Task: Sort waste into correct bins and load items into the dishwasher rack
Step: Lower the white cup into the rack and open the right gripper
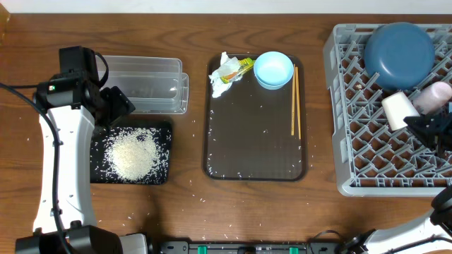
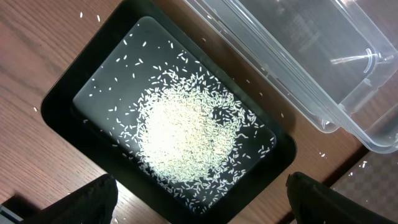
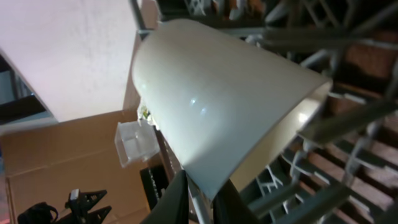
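Your left arm [image 1: 67, 162] stands left of the brown tray [image 1: 254, 141], wrist bent so your left hand [image 1: 116, 104] faces the counter, fingers [image 2: 93, 199] spread wide. Your right hand [image 1: 422, 127], well right of that tray, pinches the white cup [image 1: 399, 109] by its wall.

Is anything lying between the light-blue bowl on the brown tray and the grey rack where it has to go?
Only the chopsticks, lying just right of the light-blue bowl on the brown tray. Beyond them, nothing else shows before the rack; a lifted bowl should clear them.
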Controlling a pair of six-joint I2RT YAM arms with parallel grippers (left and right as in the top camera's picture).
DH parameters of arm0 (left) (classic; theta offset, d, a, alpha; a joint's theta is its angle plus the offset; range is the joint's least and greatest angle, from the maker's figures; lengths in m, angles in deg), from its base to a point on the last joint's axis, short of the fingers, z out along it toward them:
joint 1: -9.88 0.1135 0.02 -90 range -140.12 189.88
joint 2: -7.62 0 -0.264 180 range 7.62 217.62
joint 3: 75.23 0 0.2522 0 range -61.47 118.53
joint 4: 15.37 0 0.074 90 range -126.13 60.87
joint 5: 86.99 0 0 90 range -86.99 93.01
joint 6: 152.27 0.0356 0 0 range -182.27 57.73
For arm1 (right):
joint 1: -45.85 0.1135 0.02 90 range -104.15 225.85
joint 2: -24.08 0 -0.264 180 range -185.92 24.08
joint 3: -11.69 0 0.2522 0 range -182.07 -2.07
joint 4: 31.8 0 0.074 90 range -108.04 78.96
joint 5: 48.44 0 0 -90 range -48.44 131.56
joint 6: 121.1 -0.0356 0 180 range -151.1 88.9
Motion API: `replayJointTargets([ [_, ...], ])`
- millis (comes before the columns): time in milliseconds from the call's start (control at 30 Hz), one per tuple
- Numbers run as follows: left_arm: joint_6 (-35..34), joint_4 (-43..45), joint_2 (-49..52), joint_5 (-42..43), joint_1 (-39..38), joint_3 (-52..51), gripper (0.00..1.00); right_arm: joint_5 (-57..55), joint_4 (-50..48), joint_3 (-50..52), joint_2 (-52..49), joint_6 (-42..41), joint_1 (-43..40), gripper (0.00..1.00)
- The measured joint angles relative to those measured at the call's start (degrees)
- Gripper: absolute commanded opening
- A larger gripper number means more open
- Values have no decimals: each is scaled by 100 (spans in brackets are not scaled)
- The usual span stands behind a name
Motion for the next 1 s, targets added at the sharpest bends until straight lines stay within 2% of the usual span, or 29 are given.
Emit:
replayJointTargets([
  [233, 0, 0, 0, 2, 0, 0, 90, -308, 297, -26, 13, 0, -24, 9],
  [333, 0, 0, 0, 0, 0, 0, 90, -459, 323, -26, 131, -7, -35, 13],
  [367, 0, -2, 0, 0, 0, 0, 90, -531, 339, -26, 212, -22, -46, 19],
  [433, 0, 0, 0, 2, 0, 0, 90, -625, 367, -26, 446, -57, -74, 42],
  [467, 0, -2, 0, 0, 0, 0, 90, -669, 385, -26, 623, -81, -105, 51],
  [533, 0, 0, 0, 2, 0, 0, 90, -763, 404, -26, 981, -173, -138, 60],
  [867, 0, 0, 0, 0, 0, 0, 90, -1379, 404, -33, 2459, -728, -136, 57],
  [1000, 0, 0, 0, 0, 0, 0, 90, -1414, 382, -33, 2706, -846, -136, 47],
])
